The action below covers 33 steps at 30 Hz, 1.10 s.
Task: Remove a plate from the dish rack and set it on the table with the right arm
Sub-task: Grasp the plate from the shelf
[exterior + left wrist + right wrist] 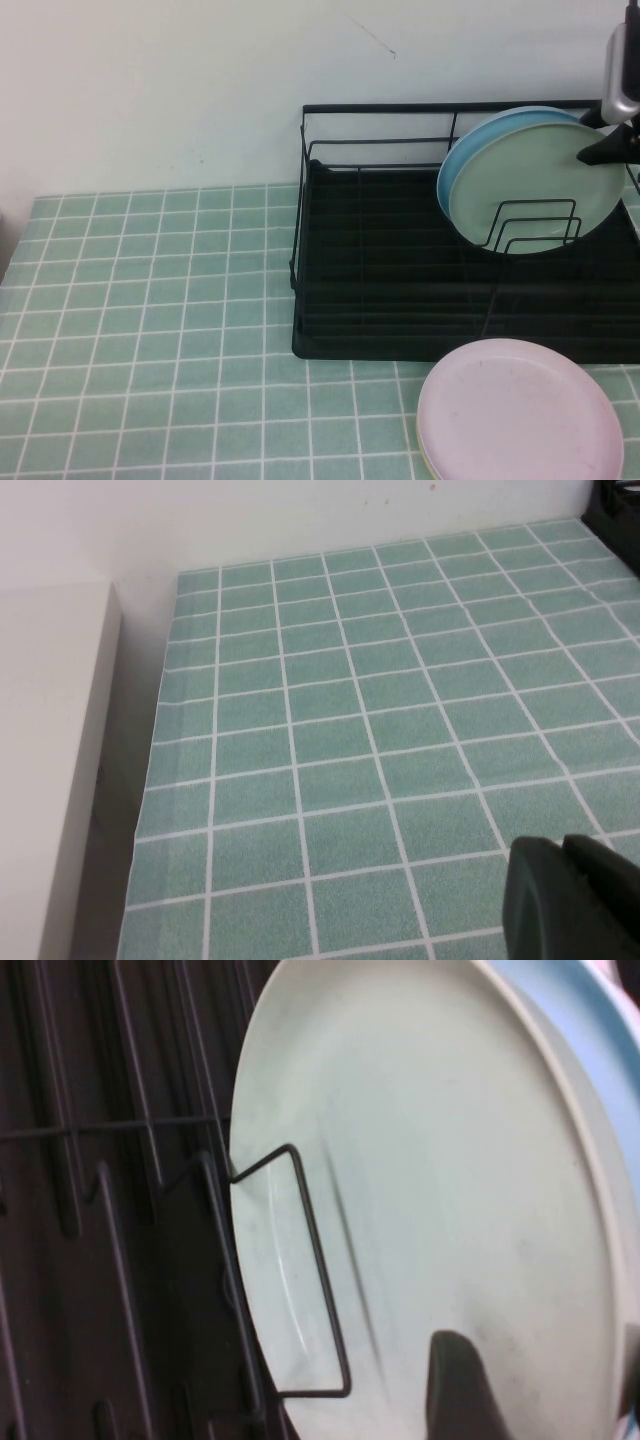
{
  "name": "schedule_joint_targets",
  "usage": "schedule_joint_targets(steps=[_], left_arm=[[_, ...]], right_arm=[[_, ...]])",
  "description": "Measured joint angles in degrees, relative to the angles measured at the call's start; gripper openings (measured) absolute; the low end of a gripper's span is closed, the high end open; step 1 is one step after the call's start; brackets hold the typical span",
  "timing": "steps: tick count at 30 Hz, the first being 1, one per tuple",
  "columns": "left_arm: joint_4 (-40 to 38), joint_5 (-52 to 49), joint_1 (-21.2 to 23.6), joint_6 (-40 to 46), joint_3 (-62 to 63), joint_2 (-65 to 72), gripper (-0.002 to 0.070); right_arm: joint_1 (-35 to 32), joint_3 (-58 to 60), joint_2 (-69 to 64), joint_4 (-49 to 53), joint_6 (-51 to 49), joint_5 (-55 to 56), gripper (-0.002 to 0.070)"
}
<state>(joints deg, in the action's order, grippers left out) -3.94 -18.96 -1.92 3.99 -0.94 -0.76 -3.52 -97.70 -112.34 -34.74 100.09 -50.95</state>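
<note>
right jaws (612, 150): apart, straddling the upper right rim of the plate (535, 180), not clamped. plate: round, matte mint, upright in wire dish rack (380, 250), blue plate (452, 170) touching behind. left jaws (575, 900): state cannot tell, over bare gridded tabletop (150, 330), open room all round.

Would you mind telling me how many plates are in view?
4: mint-green plate and blue plate upright in the dish rack; pink plate on another's edge; more may hide.

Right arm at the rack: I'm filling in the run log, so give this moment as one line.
right gripper: open at plate rim | plate: upright in dish rack | left gripper: parked over table
</note>
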Motion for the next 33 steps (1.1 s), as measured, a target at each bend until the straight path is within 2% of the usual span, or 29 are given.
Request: schedule_joint_targets(steps=[13,18,22,29,33], left_arm=[[0.0,0.0,0.0,0.0,0.0,0.0,-0.0004],[0.0,0.0,0.0,0.0,0.0,0.0,-0.0004],[0.0,0.0,0.0,0.0,0.0,0.0,-0.0004],[0.0,0.0,0.0,0.0,0.0,0.0,-0.0004],[0.0,0.0,0.0,0.0,0.0,0.0,-0.0004]], right_arm=[[0.0,0.0,0.4,-0.2,1.2,-2.0,0.0345],[0.0,0.0,-0.3,-0.5,1.7,-0.2,0.0319],[-0.1,0.0,-0.6,-1.8,1.8,0.8,0.0270],[-0.1,0.0,-0.6,-2.6,1.8,2.9,0.0094],[-0.1,0.0,-0.6,-3.0,1.8,4.4,0.0085]])
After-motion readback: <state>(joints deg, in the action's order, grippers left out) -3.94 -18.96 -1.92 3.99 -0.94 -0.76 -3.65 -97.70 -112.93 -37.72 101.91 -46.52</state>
